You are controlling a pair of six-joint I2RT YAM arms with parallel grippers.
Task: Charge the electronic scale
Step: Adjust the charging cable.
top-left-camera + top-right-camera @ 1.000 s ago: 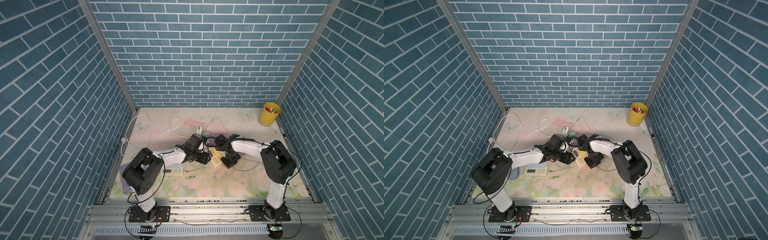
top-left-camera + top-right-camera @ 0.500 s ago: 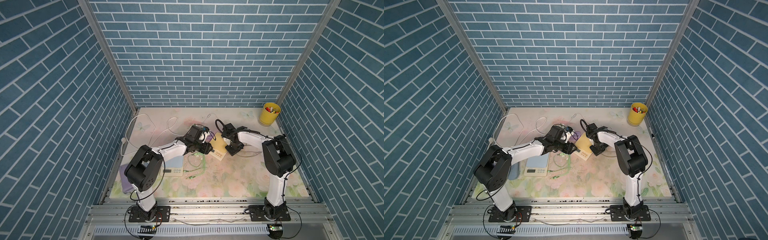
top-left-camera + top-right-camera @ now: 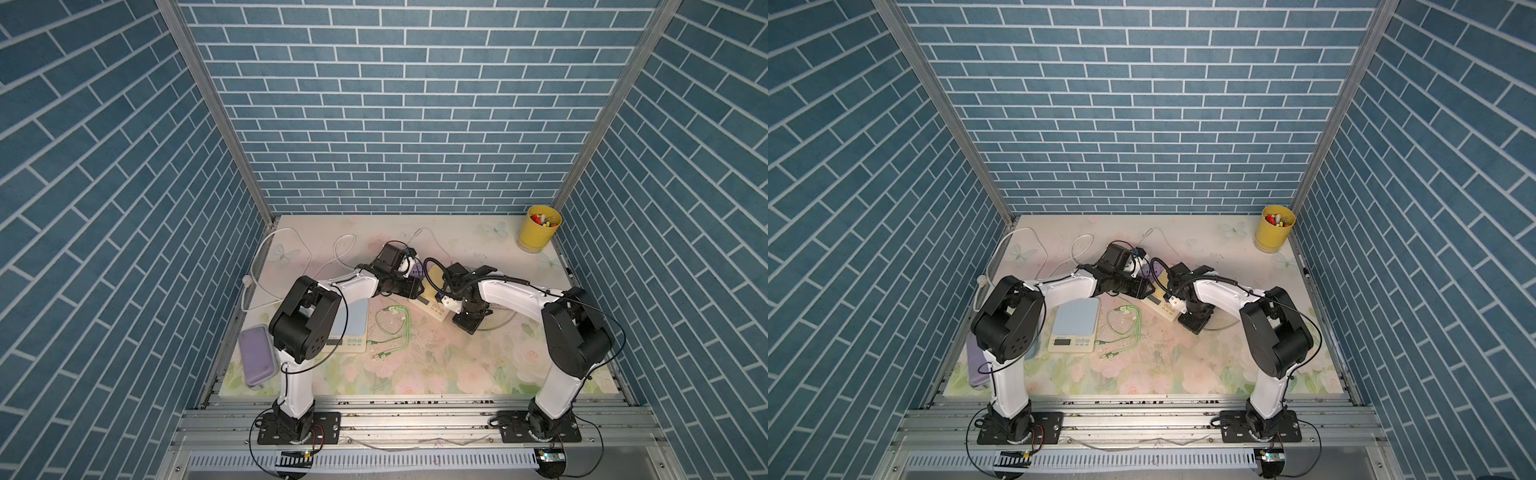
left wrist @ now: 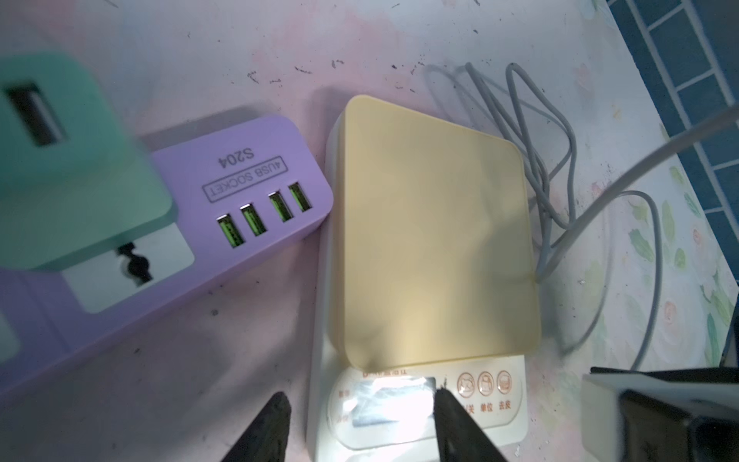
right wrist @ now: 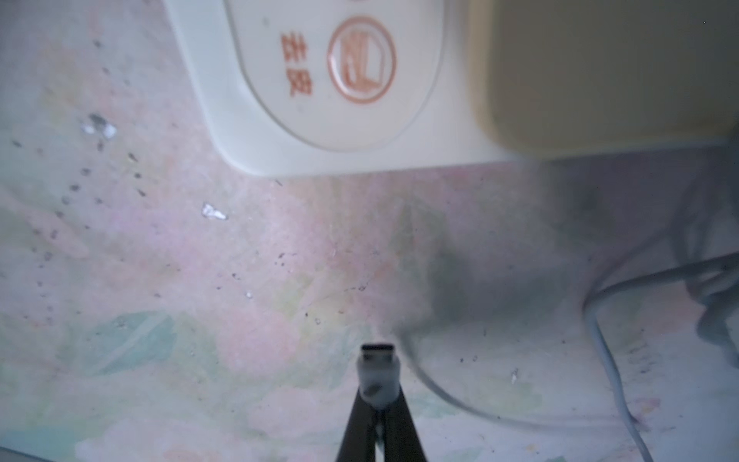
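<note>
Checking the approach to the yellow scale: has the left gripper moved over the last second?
Yes. In a top view the left gripper has moved toward the back wall, away from the blue-topped scale, which stayed put.

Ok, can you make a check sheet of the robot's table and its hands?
Surface: floral mat, speckled with dirt.
Job's things: yellow scale beside purple power strip; teal adapter sitting on it.
Clutter: blue scale, purple case, yellow cup.
Grippers: left gripper open above the yellow scale's display; right gripper shut on a cable plug.
Cables: green cable looped; white cable and grey cable trailing.
Surroundings: blue brick walls.
</note>
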